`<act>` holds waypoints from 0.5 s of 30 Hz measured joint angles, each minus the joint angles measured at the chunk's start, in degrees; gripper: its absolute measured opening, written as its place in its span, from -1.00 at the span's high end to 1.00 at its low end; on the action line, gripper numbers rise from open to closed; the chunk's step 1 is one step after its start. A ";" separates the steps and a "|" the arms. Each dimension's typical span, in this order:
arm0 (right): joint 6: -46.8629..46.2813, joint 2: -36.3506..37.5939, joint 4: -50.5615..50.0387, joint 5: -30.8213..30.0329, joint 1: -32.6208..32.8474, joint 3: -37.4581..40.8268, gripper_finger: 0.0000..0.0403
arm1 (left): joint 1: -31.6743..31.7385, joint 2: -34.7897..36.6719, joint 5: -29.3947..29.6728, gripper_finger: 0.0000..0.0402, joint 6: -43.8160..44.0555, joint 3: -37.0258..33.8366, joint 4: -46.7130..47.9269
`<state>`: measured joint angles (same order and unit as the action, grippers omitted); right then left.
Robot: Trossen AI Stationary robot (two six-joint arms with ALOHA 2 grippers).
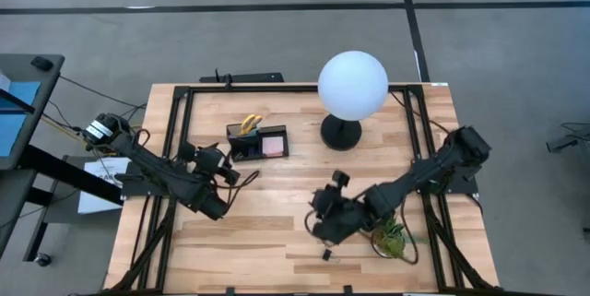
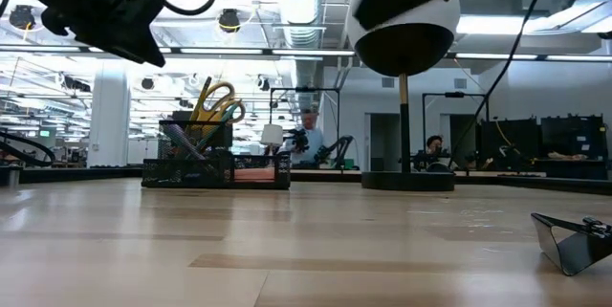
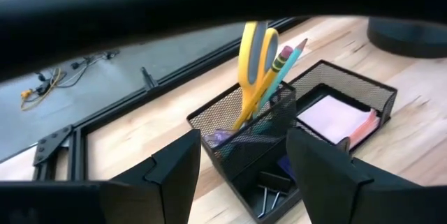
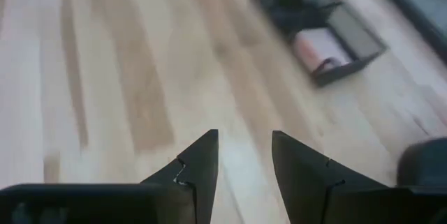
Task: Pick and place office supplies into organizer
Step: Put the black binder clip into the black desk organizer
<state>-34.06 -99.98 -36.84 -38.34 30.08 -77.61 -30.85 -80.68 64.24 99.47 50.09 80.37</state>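
- Step in hand: judged from the layout, most of the sorting is done. The organizer (image 1: 257, 141) already carries most of the supplies, and one small black clip (image 1: 326, 254) lies loose on the table (image 1: 277, 231).
- Left hand (image 3: 241, 168): released, fingers spread with nothing between them. It hangs above the table just beside the organizer's left-front side and faces it.
- Right hand (image 4: 244, 172): released and empty, the two fingers apart over bare wood. In the high view it sits at the table's front centre, with the clip just in front of it.
- Next move, as a judgement: the right hand is the nearer one to the clip. It would need to turn down onto the clip, close across the clip's narrow body, then carry it back and left to the lower tray.
- Risk, as a judgement: the clip is small and lies flat, so a slightly offset closure could push it away instead of gripping it.
- Organizer: a black mesh box standing on the rear-left part of the table, near the lamp base (image 1: 340, 133) but apart from it.
- Pen cup: holds yellow-handled scissors (image 3: 253, 56), upright with handles up, plus a pencil (image 3: 288, 55) leaning beside them.
- Lower tray: holds a pink sticky-note pad (image 3: 334, 119). Black clips (image 3: 269, 189) lie in the front compartment.
- Not part of the task: a green plant (image 1: 394, 236) beside the right arm.
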 joint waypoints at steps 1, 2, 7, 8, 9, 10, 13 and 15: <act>1.82 -1.05 -0.12 0.98 0.56 -0.02 0.37 | 0.02 0.00 0.11 -0.04 -0.09 0.00 -0.40; 3.05 -2.20 -0.54 2.09 1.06 -0.01 0.37 | 0.02 0.00 0.14 -0.04 -0.12 0.00 -0.64; 4.79 -7.91 3.78 5.83 3.01 0.03 0.37 | 0.02 -0.02 -0.61 -0.04 -0.27 0.00 -0.81; 4.92 -9.09 5.30 5.96 3.01 0.05 0.37 | 0.00 -0.02 -0.84 -0.04 -0.40 0.00 -0.80; 3.86 -10.20 6.59 7.68 2.78 -0.22 0.37 | 0.00 -0.02 -1.04 -0.04 -0.42 0.00 -0.80; 3.42 -11.20 6.76 10.74 2.36 -0.91 0.37 | 0.00 -0.02 -1.41 -0.04 -0.44 0.00 -0.84; 2.62 -13.12 5.00 22.21 0.82 -3.32 0.37 | 0.01 -0.02 -2.81 -0.04 -0.55 0.00 -0.83; -3.09 -13.79 2.75 29.45 -0.27 -4.91 0.37 | 0.00 -0.02 -3.75 -0.04 -0.60 -0.01 -0.92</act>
<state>-37.16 -113.77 -34.09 -8.89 29.81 -82.52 -30.85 -80.71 60.49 98.87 50.08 79.45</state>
